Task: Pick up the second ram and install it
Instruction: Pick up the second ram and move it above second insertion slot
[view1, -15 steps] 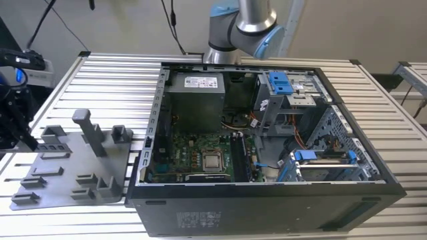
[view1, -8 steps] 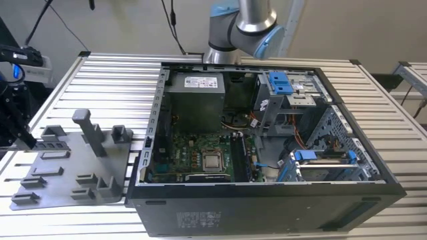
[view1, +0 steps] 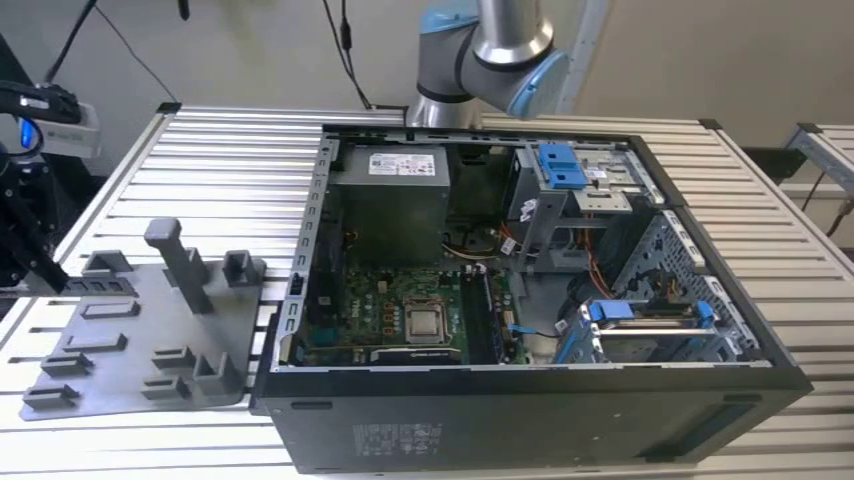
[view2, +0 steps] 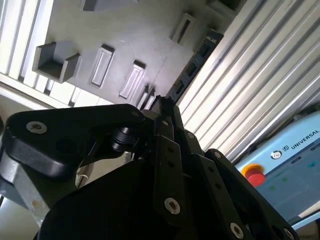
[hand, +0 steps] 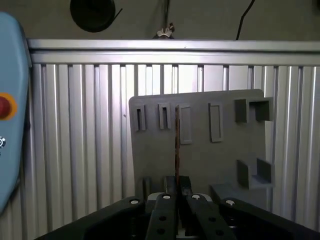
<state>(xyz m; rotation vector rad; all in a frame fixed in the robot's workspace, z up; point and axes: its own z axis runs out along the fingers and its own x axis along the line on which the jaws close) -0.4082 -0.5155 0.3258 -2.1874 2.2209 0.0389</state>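
Bright, even light falls on the slatted bench (view1: 227, 160) in the exterior view, and the grey tray (view1: 127, 398) casts only a soft shadow. Beside the tray, the open computer case (view1: 534, 420) is dim inside. In the second wrist view the slats just beyond the tray glare almost white, while the fingers (view2: 167, 145) are underexposed black. The second ram (hand: 176, 145), pinched between them, shows as a broad dark strip along the tray's edge.

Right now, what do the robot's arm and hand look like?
The arm is a silver-grey tube with rounded joints and a light blue cap. The hand is matte black, with slim jointed linkage bars fastened by small silver screws on a bulky black body.
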